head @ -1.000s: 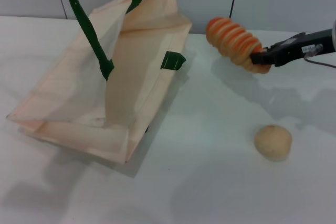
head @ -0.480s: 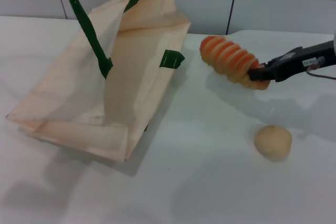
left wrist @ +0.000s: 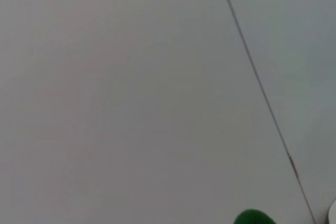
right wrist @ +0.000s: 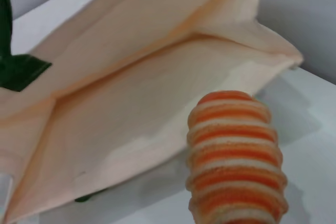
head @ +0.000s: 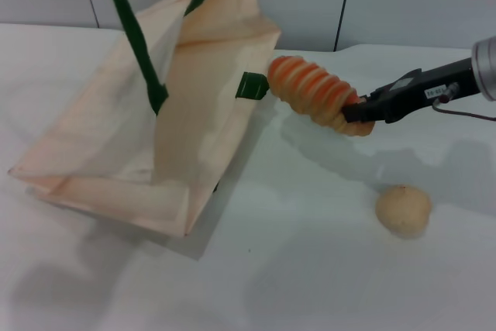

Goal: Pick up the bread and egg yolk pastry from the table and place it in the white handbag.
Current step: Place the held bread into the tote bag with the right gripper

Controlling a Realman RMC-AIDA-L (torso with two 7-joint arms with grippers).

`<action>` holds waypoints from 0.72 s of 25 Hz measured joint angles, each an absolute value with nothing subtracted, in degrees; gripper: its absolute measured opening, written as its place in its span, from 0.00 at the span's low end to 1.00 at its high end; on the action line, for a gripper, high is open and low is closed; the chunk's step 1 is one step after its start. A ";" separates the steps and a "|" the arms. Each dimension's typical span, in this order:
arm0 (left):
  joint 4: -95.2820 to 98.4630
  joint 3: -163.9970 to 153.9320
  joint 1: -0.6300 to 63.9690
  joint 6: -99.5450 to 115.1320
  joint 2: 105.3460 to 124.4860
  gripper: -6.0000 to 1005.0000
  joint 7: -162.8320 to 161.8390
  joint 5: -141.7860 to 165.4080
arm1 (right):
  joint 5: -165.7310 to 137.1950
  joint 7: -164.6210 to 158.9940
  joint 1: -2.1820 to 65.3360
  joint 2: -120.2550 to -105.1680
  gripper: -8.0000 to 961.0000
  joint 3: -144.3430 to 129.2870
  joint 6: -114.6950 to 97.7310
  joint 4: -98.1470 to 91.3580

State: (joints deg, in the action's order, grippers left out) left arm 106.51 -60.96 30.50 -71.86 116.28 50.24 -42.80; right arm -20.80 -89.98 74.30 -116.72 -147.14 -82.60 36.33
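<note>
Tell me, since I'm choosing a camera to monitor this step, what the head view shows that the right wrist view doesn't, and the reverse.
Only the head view shows the small round pale-tan egg yolk pastry lying on the white table and the right gripper clamped on the loaf's end. Only the right wrist view looks straight along the loaf into the bag's open mouth. Both show the ridged orange-topped bread loaf held off the table, pointing at the cream fabric handbag with its green tab.
</note>
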 joint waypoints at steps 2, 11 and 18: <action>105.86 -63.23 30.52 -70.26 116.28 0.12 50.15 -42.81 | -20.80 -89.99 74.68 -116.74 0.24 -147.13 -82.61 36.25; 104.49 -65.63 31.35 -68.91 116.28 0.12 50.11 -43.44 | -20.75 -90.00 75.57 -116.68 0.24 -147.12 -82.41 33.22; 103.02 -68.67 32.58 -67.61 116.28 0.12 50.02 -43.44 | -20.92 -89.89 75.76 -116.62 0.24 -147.13 -81.59 30.79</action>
